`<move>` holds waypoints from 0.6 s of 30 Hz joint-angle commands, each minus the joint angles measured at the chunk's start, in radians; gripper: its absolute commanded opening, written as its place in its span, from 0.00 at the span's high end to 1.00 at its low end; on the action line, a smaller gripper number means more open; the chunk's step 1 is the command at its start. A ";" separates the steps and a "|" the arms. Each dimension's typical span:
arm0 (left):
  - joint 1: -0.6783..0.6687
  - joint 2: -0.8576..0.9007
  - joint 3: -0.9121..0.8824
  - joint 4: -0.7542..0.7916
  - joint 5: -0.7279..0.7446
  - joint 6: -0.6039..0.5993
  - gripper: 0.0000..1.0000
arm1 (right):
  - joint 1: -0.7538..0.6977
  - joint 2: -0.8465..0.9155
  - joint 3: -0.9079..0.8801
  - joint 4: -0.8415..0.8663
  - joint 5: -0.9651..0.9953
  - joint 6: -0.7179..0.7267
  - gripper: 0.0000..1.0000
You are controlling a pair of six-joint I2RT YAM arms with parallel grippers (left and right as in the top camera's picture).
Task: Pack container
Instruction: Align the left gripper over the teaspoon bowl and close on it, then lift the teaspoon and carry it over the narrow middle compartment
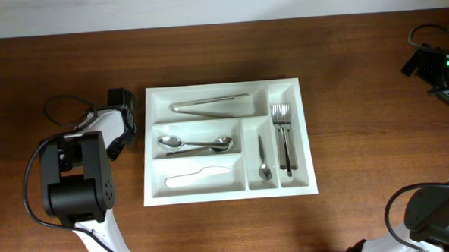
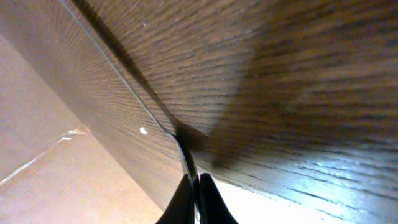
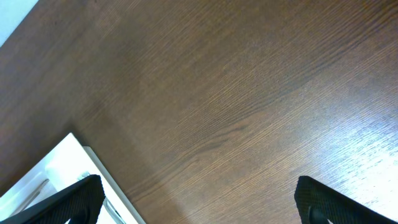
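The container [image 1: 224, 92] is a large white tray in the middle of the table. It holds metal tongs [image 1: 211, 104], two spoons [image 1: 196, 145], a white knife [image 1: 198, 176], a small spoon [image 1: 262, 161] and forks [image 1: 284, 135]. My left gripper [image 1: 122, 101] sits just left of the tray's back left corner, apart from it. In the left wrist view the left gripper [image 2: 194, 182] is shut over the wood, with a thin grey strip at its tips that I cannot identify. My right gripper [image 1: 437, 65] hovers at the far right. In the right wrist view the right gripper [image 3: 199, 200] stands wide open and empty, and the container's corner [image 3: 69, 155] shows at lower left.
The dark wooden table [image 1: 359, 74] runs out to its back edge near the top of the overhead view. Black cables [image 1: 63, 110] loop beside the left arm's wrist. The right arm fills the front right corner.
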 commanded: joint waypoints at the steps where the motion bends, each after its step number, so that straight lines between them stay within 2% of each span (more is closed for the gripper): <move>1: -0.028 0.034 -0.005 0.026 -0.097 -0.026 0.98 | -0.003 -0.013 0.011 0.000 -0.002 0.008 0.01; 3: -0.049 0.031 0.005 0.040 -0.174 -0.025 0.98 | -0.003 -0.013 0.011 0.000 -0.002 0.008 0.01; 7: -0.084 0.020 0.027 0.029 -0.193 -0.025 0.98 | -0.003 -0.013 0.011 0.000 -0.002 0.008 0.01; 11: -0.116 -0.022 0.037 0.028 -0.280 -0.025 0.98 | -0.003 -0.013 0.011 0.000 -0.002 0.008 0.01; 15: -0.120 -0.119 0.047 0.027 -0.283 -0.025 0.98 | -0.003 -0.013 0.011 0.000 -0.002 0.008 0.01; 18: -0.126 -0.271 0.061 0.027 -0.282 -0.025 0.98 | -0.003 -0.013 0.011 0.000 -0.002 0.008 0.01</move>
